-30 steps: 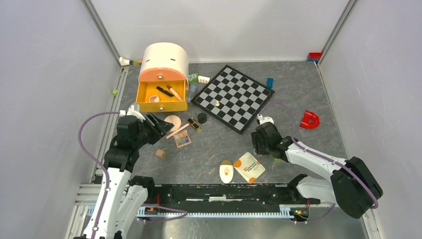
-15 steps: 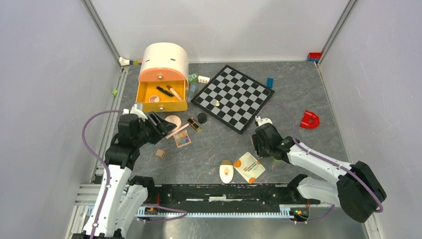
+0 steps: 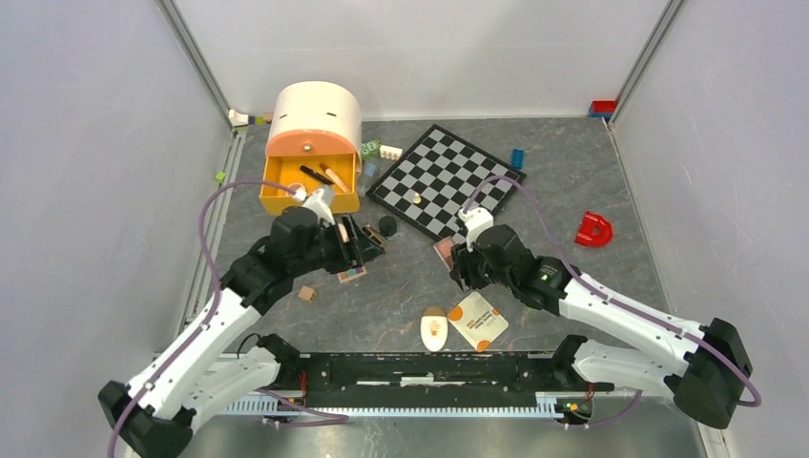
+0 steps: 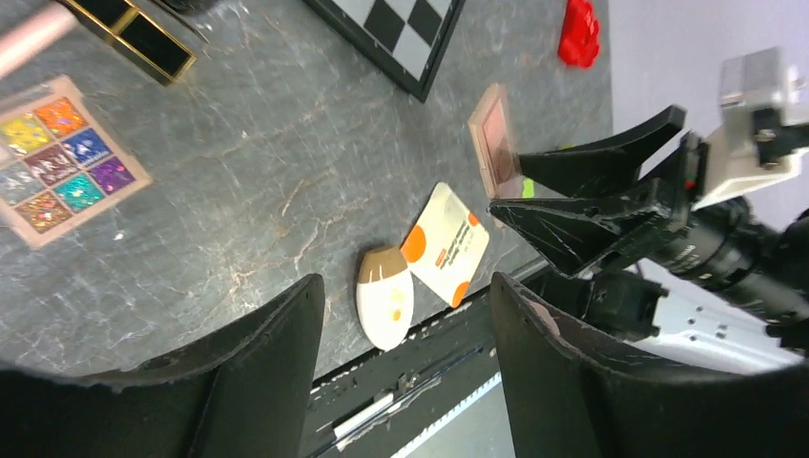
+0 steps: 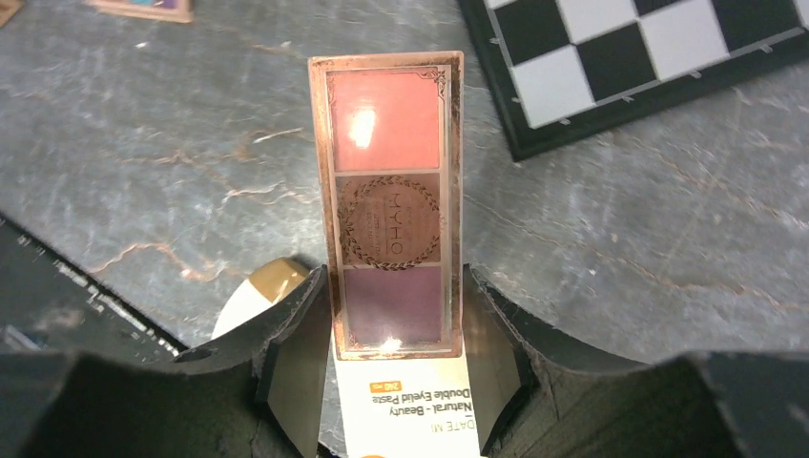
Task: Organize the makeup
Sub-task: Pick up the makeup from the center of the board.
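Observation:
My right gripper [image 5: 396,296] is shut on the pink-brown blush palette [image 5: 394,162], holding its lower end above the table; from above the palette [image 3: 444,251] shows just left of the gripper [image 3: 458,260]. Beneath it lie the white-orange sachet [image 3: 477,320] and the cream oval [image 3: 434,329]. My left gripper [image 3: 367,243] hangs open and empty over the multicolour eyeshadow palette [image 4: 57,157]. The left wrist view also shows the oval [image 4: 384,298], the sachet [image 4: 444,243] and the held palette [image 4: 494,138]. A black pencil [image 3: 316,175] and a brush [image 3: 334,176] lie in the open yellow drawer [image 3: 277,203].
The chessboard [image 3: 448,186] lies at centre back with a small piece on it. A black-and-gold case [image 4: 143,38] and a black round thing [image 3: 387,225] sit near the left gripper. There is also a wooden cube [image 3: 306,294], a red D shape [image 3: 593,230] and toy bricks along the back.
The right gripper closed on the blush palette and carried it left and away from the base. The left arm swung right, over the eyeshadow palette, and its jaws opened a little more.

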